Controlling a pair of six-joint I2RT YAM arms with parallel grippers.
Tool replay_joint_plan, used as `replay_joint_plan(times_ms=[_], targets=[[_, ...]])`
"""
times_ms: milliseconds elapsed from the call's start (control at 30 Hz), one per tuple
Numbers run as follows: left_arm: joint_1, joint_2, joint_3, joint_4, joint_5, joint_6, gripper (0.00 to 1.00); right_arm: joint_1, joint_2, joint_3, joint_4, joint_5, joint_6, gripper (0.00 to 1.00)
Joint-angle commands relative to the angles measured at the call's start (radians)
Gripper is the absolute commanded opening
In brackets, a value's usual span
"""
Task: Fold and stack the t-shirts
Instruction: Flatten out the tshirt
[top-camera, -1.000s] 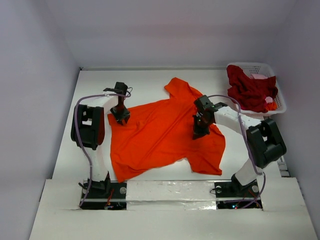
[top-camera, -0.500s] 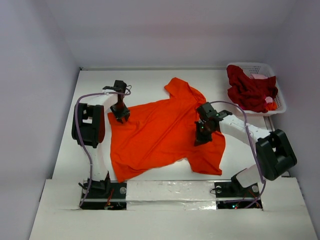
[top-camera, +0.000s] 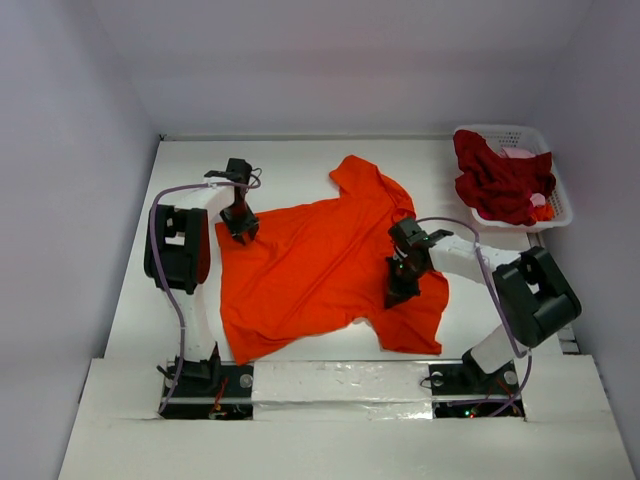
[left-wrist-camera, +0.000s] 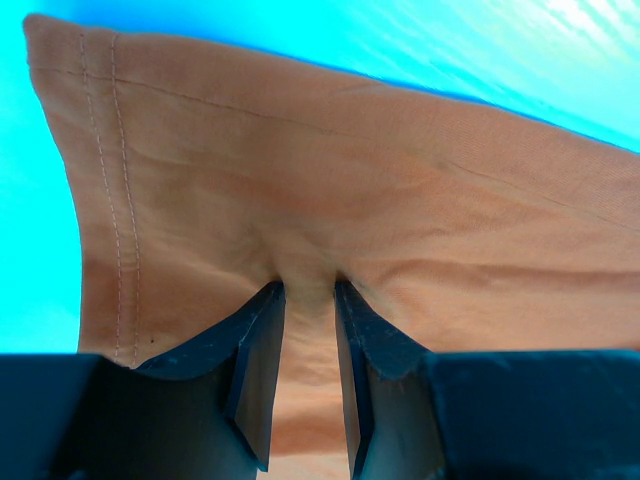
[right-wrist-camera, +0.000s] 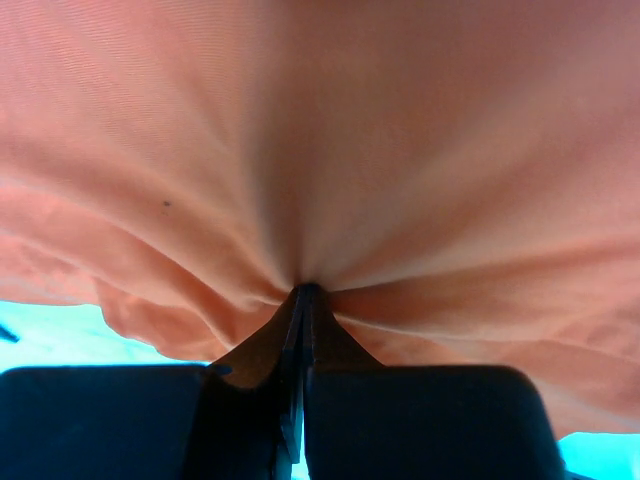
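The orange-red t-shirt (top-camera: 320, 270) lies spread out and rumpled on the white table, one sleeve pointing to the far side. My left gripper (top-camera: 240, 228) stands at the shirt's far-left edge. In the left wrist view its fingers (left-wrist-camera: 262, 340) stand slightly apart on the orange cloth (left-wrist-camera: 300, 170) beside a stitched hem. My right gripper (top-camera: 400, 290) is over the shirt's right side. Its jaws are pressed together on gathered cloth (right-wrist-camera: 330, 130) that creases outward from the tips. A dark crimson t-shirt (top-camera: 495, 185) is heaped in the basket, with a bit of pink cloth (top-camera: 518, 153) behind it.
The white lattice basket (top-camera: 548, 140) sits at the far right corner of the table (top-camera: 300, 160). White walls close in the table on the left, right and back. Both arm bases are bolted at the near edge.
My right gripper has moved toward the near edge, drawing the shirt's right side with it. The left gripper has barely moved.
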Motion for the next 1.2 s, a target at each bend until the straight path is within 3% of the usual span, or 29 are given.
replay_joint_plan(times_ms=[0,533,1167], targets=[[0.009,0.033,0.023,0.014,0.004,0.016,0.24,0.047,0.079,-0.019,0.09,0.016,0.021,0.0],[0.029,0.154,0.257,-0.075,-0.054,0.07,0.24,0.099,-0.063,-0.119,0.076,0.052,0.131,0.0],[0.081,0.213,0.36,-0.102,-0.059,0.111,0.24,0.117,-0.176,-0.154,-0.005,0.089,0.191,0.0]])
